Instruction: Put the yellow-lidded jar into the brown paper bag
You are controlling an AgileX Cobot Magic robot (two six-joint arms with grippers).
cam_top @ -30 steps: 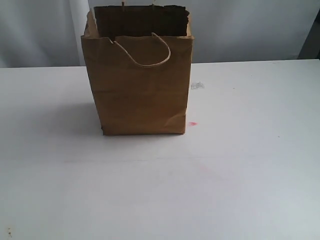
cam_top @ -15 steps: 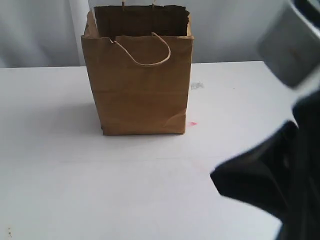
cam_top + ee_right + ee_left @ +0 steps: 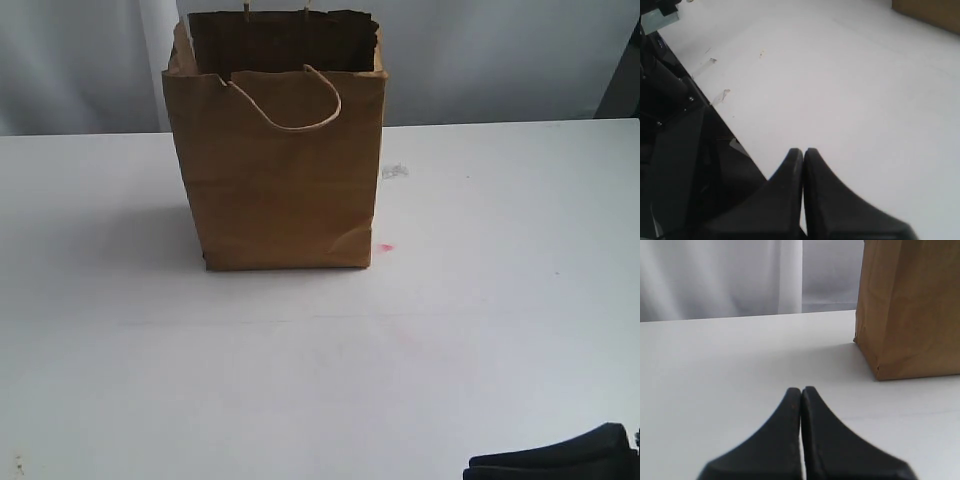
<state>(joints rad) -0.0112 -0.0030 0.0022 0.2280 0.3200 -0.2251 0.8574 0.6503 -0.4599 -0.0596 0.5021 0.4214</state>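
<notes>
The brown paper bag (image 3: 280, 160) stands upright at the back middle of the white table, top open, one loop handle hanging over its front. Its lower corner also shows in the left wrist view as the bag (image 3: 910, 310). The yellow-lidded jar is out of view in every frame. My left gripper (image 3: 801, 390) is shut and empty, low over the table, well short of the bag. My right gripper (image 3: 803, 150) is shut and empty near the table's front edge; only a black part of that arm (image 3: 560, 462) shows at the exterior view's lower right corner.
A small pink mark (image 3: 386, 247) lies on the table (image 3: 300, 380) beside the bag's right foot, and a pale smudge (image 3: 395, 171) behind it. The table's front edge and dark robot base (image 3: 675, 150) show in the right wrist view. Grey curtain (image 3: 715, 275) hangs behind.
The right arm filled the right side of the exterior view half a second ago; now it has dropped almost out of that view at the lower right corner. The bag has not moved.
</notes>
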